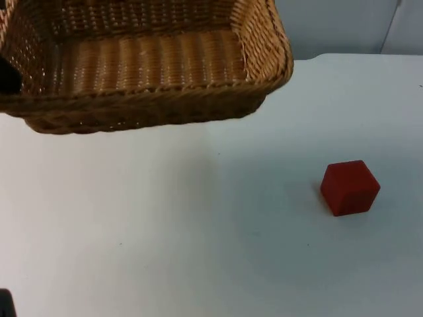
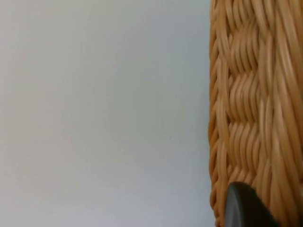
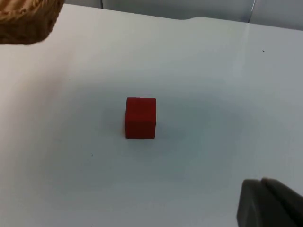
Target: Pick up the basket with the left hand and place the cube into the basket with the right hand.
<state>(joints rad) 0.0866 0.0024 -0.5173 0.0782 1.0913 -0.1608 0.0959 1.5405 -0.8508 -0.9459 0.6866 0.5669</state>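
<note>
The red cube (image 1: 349, 187) sits on the white table (image 1: 198, 251), toward its right side and well apart from the basket (image 1: 145, 66). From my right wrist I see it upright on the bare surface (image 3: 140, 118), ahead of my right gripper (image 3: 265, 203), which hangs above the table with nothing in it. One black fingertip of that gripper shows near the cube's side of the table, not touching the cube; I cannot tell whether the fingers are spread or closed.

The wicker basket is lifted off the table at the far left side, tilted so its open mouth faces the overhead camera. Its woven floor and walls are bare: nothing lies inside. A corner of it also shows from my right wrist (image 3: 28, 21), far from the cube.

My left gripper (image 2: 244, 208) is at the basket's wall, a black fingertip lying against the weave (image 2: 255, 94), clamped on the rim and carrying the basket.
</note>
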